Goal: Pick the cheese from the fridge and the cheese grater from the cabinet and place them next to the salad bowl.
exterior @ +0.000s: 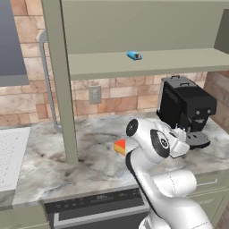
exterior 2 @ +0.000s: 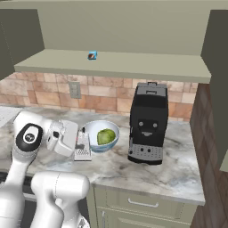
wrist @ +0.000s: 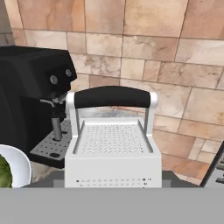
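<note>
My gripper (exterior 2: 81,143) is shut on the cheese grater (exterior 2: 83,148), a silver tapered box with a dark top handle. The grater stands upright, low at the counter, just left of the salad bowl (exterior 2: 91,129). In the hand view the cheese grater (wrist: 113,148) is close up and centred, with the salad bowl (wrist: 19,165) at the lower left. The cheese (exterior: 119,146), a yellow wedge with a red side, lies on the counter, partly hidden behind my arm. Above, the cabinet (exterior: 147,65) is open. The fridge is out of view.
A black coffee machine (exterior 2: 148,124) stands right of the bowl. A small blue object (exterior 2: 92,55) lies on the cabinet shelf. The open cabinet door (exterior: 62,89) with its grey bar handle (exterior: 47,80) hangs edge-on over the left counter. A brick wall runs behind.
</note>
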Motion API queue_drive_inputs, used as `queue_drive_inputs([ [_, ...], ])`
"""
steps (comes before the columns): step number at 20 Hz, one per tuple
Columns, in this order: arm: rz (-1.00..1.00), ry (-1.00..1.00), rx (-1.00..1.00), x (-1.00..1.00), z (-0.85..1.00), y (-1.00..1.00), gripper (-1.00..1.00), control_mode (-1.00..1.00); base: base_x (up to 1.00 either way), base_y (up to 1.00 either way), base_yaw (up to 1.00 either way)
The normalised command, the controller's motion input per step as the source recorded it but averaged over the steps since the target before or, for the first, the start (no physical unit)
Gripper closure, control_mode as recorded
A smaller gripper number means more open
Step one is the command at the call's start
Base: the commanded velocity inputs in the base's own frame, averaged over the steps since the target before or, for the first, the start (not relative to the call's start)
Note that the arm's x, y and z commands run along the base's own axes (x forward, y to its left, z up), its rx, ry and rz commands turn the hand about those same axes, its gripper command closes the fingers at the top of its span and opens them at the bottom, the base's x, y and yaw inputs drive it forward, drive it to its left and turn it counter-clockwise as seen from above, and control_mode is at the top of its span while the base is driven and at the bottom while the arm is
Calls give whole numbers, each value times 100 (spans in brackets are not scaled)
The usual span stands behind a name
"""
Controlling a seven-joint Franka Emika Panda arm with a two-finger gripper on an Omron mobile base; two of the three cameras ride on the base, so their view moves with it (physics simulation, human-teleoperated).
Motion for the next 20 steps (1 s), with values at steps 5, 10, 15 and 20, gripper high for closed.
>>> queue_drive_inputs([
  [5, -14, 3, -5, 19, -26, -35, 100, -100, 0, 0, 0],
  [10, -13, 1, -7, 22, -29, -22, 100, -100, 0, 0, 0],
  [15, -12, 4, -1, 23, -24, -23, 100, -100, 0, 0, 0],
  [20, -9, 6, 0, 27, -26, -11, 100, -100, 0, 0, 0],
])
